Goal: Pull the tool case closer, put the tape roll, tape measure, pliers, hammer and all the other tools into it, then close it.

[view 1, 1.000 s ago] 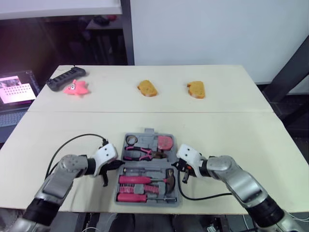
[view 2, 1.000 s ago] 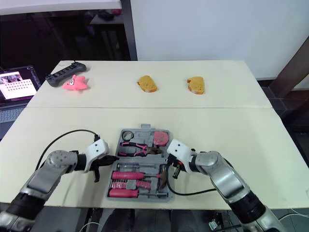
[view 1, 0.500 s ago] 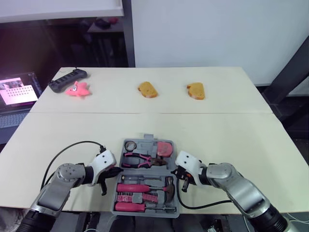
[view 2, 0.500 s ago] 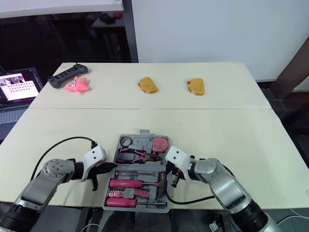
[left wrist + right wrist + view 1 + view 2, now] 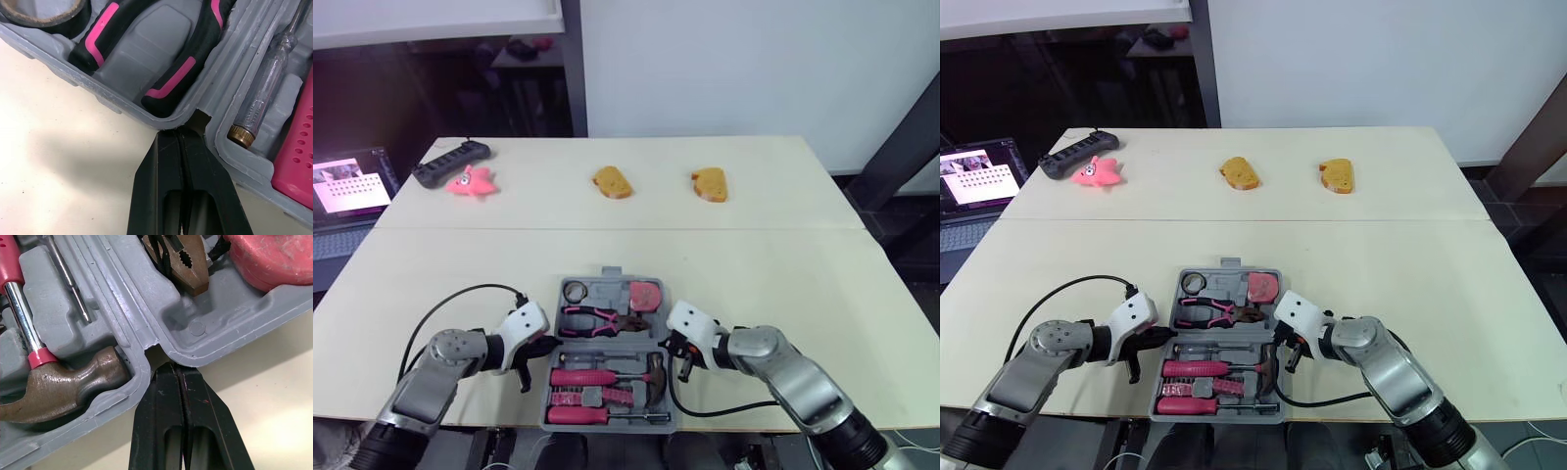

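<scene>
The grey tool case (image 5: pixel 607 283) lies open at the table's front edge. It holds a tape roll (image 5: pixel 576 290), a pink tape measure (image 5: pixel 646 294), pliers (image 5: pixel 597 317), a hammer (image 5: pixel 652 374), a pink-handled screwdriver and a clear-handled one. My left gripper (image 5: pixel 541 350) is shut, its tips in the notch on the case's left side where the two halves meet (image 5: pixel 182 133). My right gripper (image 5: pixel 677 352) is shut too, its tips at the matching notch on the right side (image 5: pixel 176 366), between the hammer head (image 5: pixel 63 387) and the pliers' jaws.
Two bread-like pieces (image 5: pixel 612 181) (image 5: pixel 710 182) lie on the far half of the table. A pink toy (image 5: pixel 470 182) and a black power strip (image 5: pixel 450 162) are at the far left. A laptop (image 5: pixel 347 186) stands beyond the table's left edge.
The case has slid a little toward the front edge, with both shut grippers staying at its side notches. In the last half second it has barely moved.
</scene>
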Controlling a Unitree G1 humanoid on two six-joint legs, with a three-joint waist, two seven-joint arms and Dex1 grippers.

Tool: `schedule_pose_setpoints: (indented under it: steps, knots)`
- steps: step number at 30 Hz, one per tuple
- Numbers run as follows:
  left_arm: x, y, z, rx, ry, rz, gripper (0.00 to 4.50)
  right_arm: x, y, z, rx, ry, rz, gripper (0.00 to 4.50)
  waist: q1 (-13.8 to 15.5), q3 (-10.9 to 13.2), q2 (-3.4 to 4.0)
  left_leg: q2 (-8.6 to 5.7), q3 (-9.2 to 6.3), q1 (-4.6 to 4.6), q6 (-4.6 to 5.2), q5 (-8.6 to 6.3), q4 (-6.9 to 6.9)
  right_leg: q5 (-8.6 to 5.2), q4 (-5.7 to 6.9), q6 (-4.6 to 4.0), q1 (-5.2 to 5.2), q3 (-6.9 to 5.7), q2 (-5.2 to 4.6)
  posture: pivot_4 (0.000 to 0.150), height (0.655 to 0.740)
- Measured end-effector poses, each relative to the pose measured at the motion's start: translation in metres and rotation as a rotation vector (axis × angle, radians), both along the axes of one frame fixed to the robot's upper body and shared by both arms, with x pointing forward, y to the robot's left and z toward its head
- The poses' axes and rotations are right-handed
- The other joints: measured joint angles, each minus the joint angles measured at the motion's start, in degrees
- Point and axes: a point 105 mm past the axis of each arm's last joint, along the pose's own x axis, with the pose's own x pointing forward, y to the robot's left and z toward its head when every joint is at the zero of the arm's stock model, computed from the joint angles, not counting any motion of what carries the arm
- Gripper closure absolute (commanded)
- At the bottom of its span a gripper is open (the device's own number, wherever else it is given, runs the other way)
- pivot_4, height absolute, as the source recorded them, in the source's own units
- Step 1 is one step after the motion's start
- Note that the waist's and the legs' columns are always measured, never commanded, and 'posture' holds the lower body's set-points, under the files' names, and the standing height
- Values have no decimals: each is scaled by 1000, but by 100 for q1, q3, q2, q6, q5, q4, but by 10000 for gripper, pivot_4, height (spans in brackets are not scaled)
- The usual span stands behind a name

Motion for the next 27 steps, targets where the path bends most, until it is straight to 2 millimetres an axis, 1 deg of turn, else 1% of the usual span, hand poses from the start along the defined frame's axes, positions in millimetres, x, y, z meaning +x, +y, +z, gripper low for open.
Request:
schedule_pose_setpoints:
  steps: [14,19,21,22,25,27]
  knots:
    - [3,0,-1,-5,-2,0,45000,0,-2,-1,-6,-4,-12,44473,10,-11,1,0,0,1,-8,5,-9,-1,-4,-1,0,0,-1,1500,7400]
    - [3,6,2,-24,7,38,45000,-1,-8,1,1,-28,-16,44473,7,-6,-5,0,0,-11,-9,5,-13,-1,-9,1,-11,0,-2,1500,7400]
    - [0,12,3,-22,15,43,45000,-3,-12,1,12,-34,-9,44473,3,1,-16,0,0,-18,-9,5,-21,-1,-8,4,-24,0,-1,1500,7400]
    - [-2,15,3,-16,16,47,45000,-4,-16,1,11,-35,-17,44473,-9,5,-15,0,0,-20,-9,5,-22,0,-8,6,-28,1,-1,1500,7400]
    - [-5,37,8,9,10,94,45000,-2,-38,7,8,-47,-55,44473,-26,24,-27,1,0,-26,-9,5,-29,0,-8,6,-39,1,0,1500,7400]
    - [-5,49,16,5,-34,122,45000,-1,-46,17,31,-67,-67,44473,-14,47,-31,2,0,-33,-9,5,-29,-3,-9,1,-44,1,-1,1500,7400]
